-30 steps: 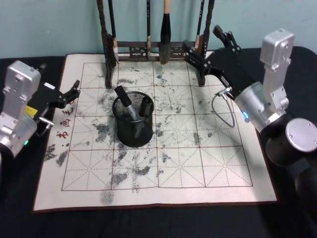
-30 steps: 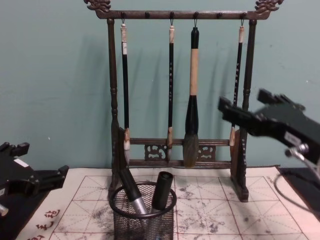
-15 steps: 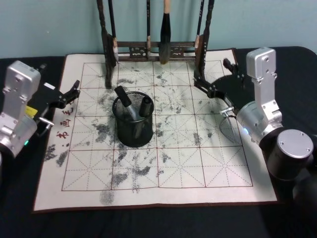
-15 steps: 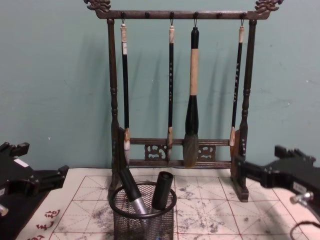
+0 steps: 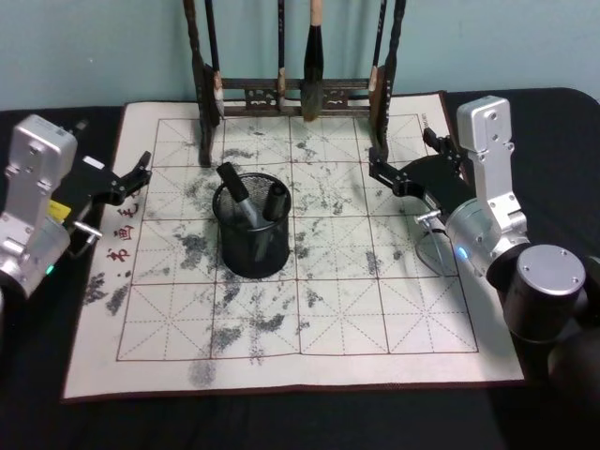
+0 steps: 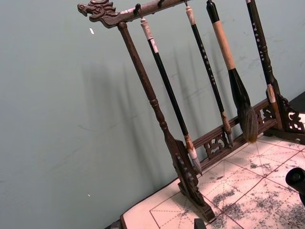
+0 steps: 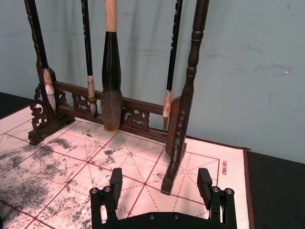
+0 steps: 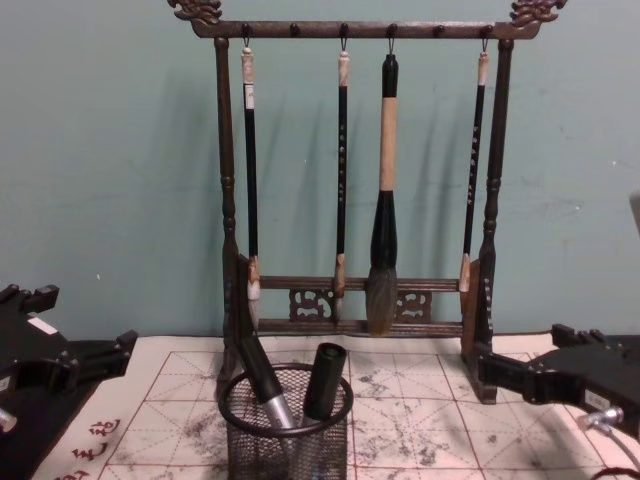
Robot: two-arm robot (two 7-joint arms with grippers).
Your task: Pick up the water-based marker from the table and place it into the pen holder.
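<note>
Our left gripper [image 5: 141,169] sits by the left edge of the paper mat [image 5: 375,319], low and out of the way. Its fingers look wide apart with nothing between them. It is in the same spot as a second ago, so we think it is just resting.

Next comes the pen holder [image 5: 251,234], the little black wire cup standing on the mat, a bit left of the middle. Two pens lean inside it. One has a dark cap and a silver body [image 8: 268,390], and the other is a short black one [image 8: 324,382]. We cannot tell which of them is the water-based marker, but no pen lies on the mat, so we think the marker is already in the cup.

Behind the cup, along the back edge of the mat, stands the tall wooden brush rack [image 8: 229,200]. We count four brushes hanging from it.

Our right gripper [image 5: 405,159] is near the right edge of the mat, close to the rack's right foot. A second ago it was high up by the rack; now it has come down and pulled back toward us. Its fingers [image 7: 114,183] are spread wide and hold nothing. We think the job is finished and the arm is going home.
</note>
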